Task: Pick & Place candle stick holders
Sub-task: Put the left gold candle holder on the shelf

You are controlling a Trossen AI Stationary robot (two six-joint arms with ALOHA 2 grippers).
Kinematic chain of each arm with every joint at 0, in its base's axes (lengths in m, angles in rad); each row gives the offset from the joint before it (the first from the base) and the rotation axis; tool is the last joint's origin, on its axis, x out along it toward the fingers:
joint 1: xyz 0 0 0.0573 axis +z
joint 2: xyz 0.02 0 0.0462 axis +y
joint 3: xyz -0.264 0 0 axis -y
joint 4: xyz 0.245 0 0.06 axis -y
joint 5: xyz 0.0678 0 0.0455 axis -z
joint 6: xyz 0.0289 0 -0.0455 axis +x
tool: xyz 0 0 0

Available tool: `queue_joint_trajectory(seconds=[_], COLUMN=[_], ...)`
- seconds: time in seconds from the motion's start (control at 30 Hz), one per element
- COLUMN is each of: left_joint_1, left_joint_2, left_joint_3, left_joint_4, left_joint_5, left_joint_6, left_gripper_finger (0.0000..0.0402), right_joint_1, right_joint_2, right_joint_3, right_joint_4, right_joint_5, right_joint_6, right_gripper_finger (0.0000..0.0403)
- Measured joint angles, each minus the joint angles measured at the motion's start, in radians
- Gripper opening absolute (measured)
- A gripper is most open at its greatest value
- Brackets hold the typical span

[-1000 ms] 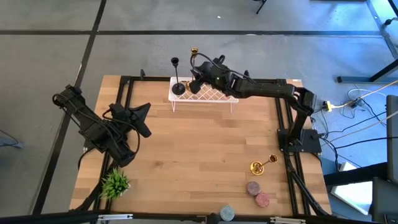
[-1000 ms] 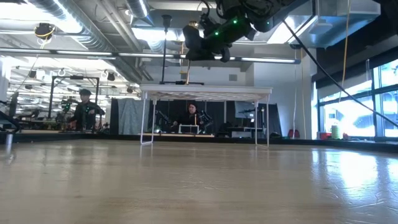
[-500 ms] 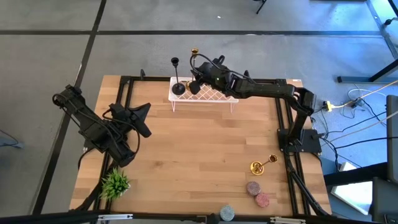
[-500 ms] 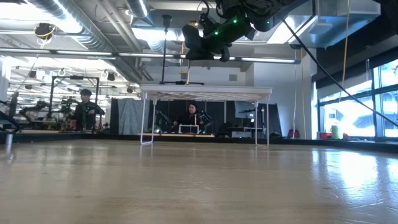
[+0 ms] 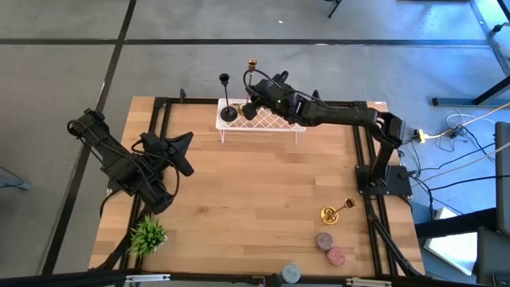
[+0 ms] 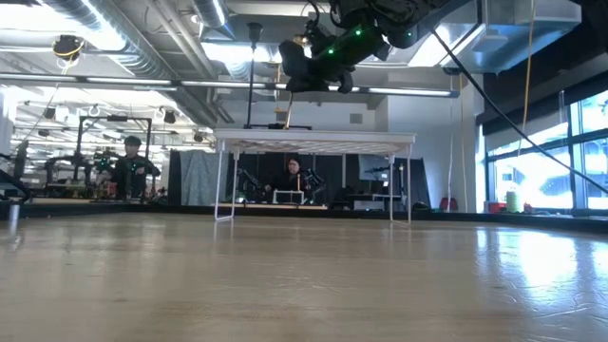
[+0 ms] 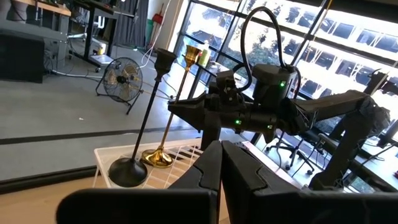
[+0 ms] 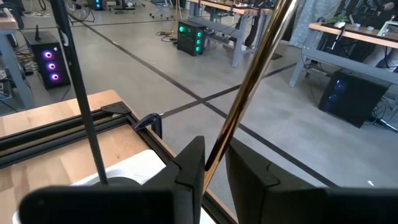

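Note:
A matte black candle stick holder stands by its round base on the white wire rack at the table's far edge. A gold holder stands beside it, base on the rack. My right gripper is up at this gold holder's stem, slightly open, one finger on either side. A second gold holder stands upright near the table's right edge. My left gripper is shut and empty over the table's left part. My right gripper comes level from the table's right side, its fingers across the gold holder's stem at about mid-height. The stem lies against one finger's inner edge, and a gap shows at the other finger. The holder stands upright on the rack.
A small green plant stands at the table's near left corner. Several small round candles lie near the right front. Black frame rails run along the table's left, far and right sides. People sit beyond the table.

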Motion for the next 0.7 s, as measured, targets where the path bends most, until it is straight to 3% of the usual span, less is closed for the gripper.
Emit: queue_joint_trajectory(seconds=[0.7], left_joint_1=[0.000], left_joint_2=[0.000], left_joint_3=[0.000], left_joint_4=[0.000], left_joint_5=[0.000], left_joint_6=[0.002], left_gripper_finger=[0.0002], right_joint_1=[0.005], right_joint_2=[0.000], right_joint_3=[0.000], right_joint_4=[-0.001], right_joint_5=[0.003], right_joint_6=[0.000], right_gripper_finger=[0.0055])
